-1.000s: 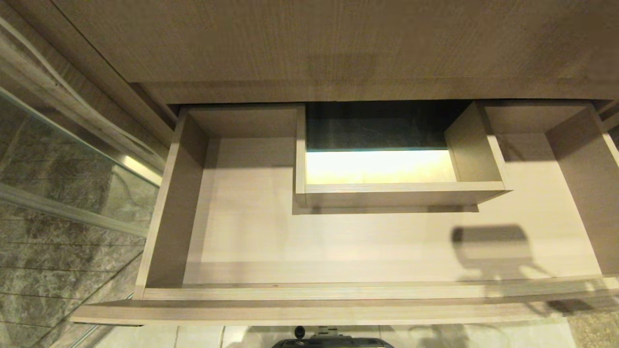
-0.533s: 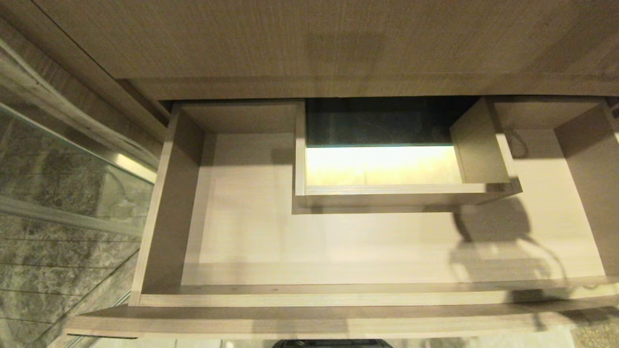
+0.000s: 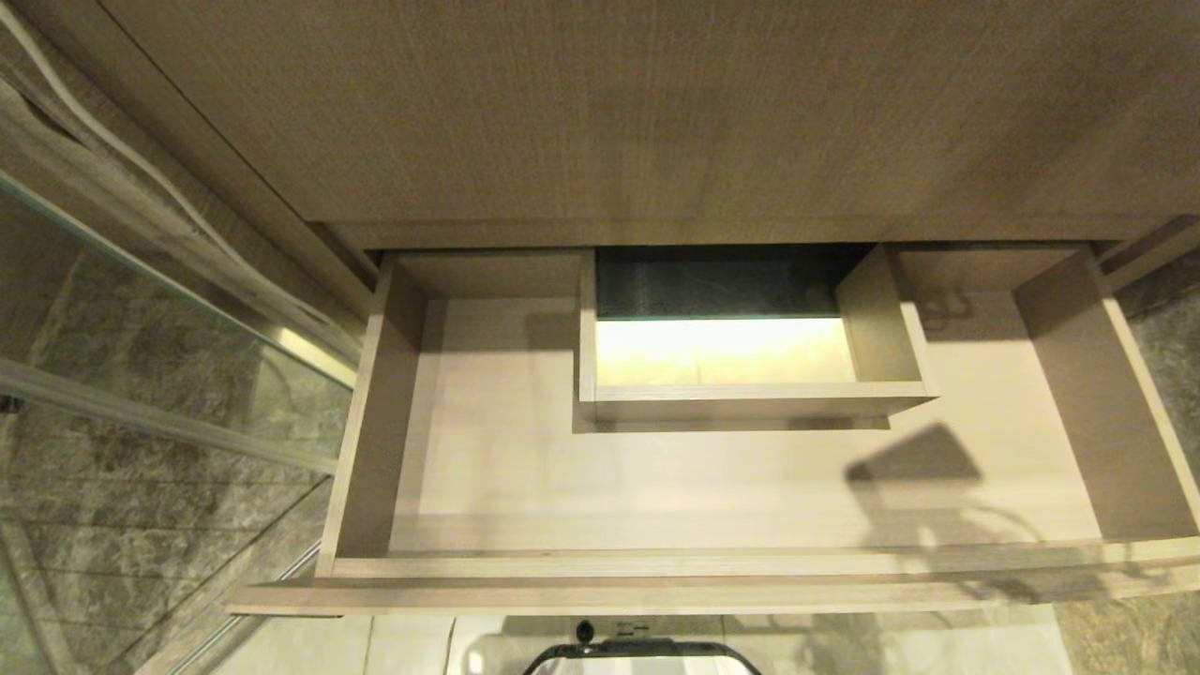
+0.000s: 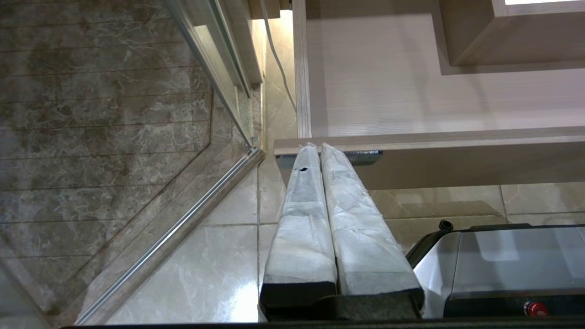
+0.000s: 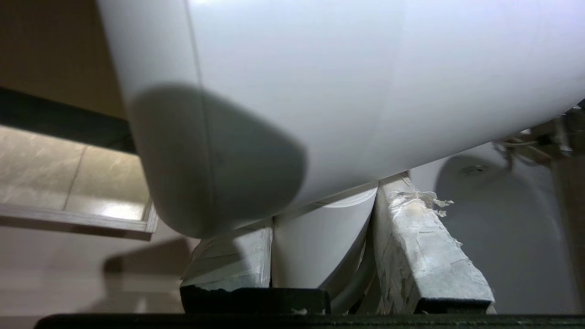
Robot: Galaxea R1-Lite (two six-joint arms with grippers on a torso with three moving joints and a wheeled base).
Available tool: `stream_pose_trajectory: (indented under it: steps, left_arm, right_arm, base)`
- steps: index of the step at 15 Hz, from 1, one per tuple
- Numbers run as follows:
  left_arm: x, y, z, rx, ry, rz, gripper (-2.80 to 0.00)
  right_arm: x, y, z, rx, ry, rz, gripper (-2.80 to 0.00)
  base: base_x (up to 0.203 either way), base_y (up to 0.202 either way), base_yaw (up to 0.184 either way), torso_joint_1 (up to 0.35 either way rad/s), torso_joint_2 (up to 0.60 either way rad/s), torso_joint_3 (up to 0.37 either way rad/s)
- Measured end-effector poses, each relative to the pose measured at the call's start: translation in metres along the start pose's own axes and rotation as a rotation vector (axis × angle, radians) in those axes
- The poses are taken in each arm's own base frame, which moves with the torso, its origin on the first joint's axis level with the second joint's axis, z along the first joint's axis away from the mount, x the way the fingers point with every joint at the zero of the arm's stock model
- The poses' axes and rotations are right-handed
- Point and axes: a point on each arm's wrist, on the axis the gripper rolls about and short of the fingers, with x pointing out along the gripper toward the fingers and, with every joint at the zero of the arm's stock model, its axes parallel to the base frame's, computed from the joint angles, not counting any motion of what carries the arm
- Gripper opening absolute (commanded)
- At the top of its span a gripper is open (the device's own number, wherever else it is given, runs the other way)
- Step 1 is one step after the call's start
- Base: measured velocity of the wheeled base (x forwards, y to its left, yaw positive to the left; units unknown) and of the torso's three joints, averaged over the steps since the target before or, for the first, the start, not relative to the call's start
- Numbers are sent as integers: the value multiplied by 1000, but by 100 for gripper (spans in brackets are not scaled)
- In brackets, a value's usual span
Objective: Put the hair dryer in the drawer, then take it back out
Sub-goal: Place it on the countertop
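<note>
We have drawn back from the open drawer (image 3: pixel 656 487): in the head view it now sits lower and smaller in the frame than a moment ago, a camera shift and not a move of the drawer. Its floor lies bare, with only a shadow at lower right. We judge the hair dryer (image 5: pixel 320 91) is on its way out, or not yet set in; we cannot tell which.

The head view shows neither arm. Only the right wrist view gives the dryer, its white barrel filling the upper frame, its handle clamped between the partly open right pincer (image 5: pixel 320 256), outside the drawer. The left wrist view shows the left pincer (image 4: pixel 320 151) closed and empty, parked by the drawer front over the tiled floor (image 4: pixel 219 256).
</note>
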Motion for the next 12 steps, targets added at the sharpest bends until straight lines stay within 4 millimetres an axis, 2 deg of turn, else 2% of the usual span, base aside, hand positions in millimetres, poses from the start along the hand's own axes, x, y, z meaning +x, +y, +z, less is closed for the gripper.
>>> stream_pose_trajectory:
  steps: [6, 12]
  left_arm:
    - [0, 0, 0, -1, 0, 1, -280]
    - [0, 0, 0, 0, 0, 1, -280]
  right_arm:
    - [-5, 1, 0, -1, -11, -6, -280]
    - [-6, 1, 1, 0, -14, -9, -280]
  base:
    - [0, 0, 0, 14, -19, -9]
    - [0, 0, 0, 136, -382, -177]
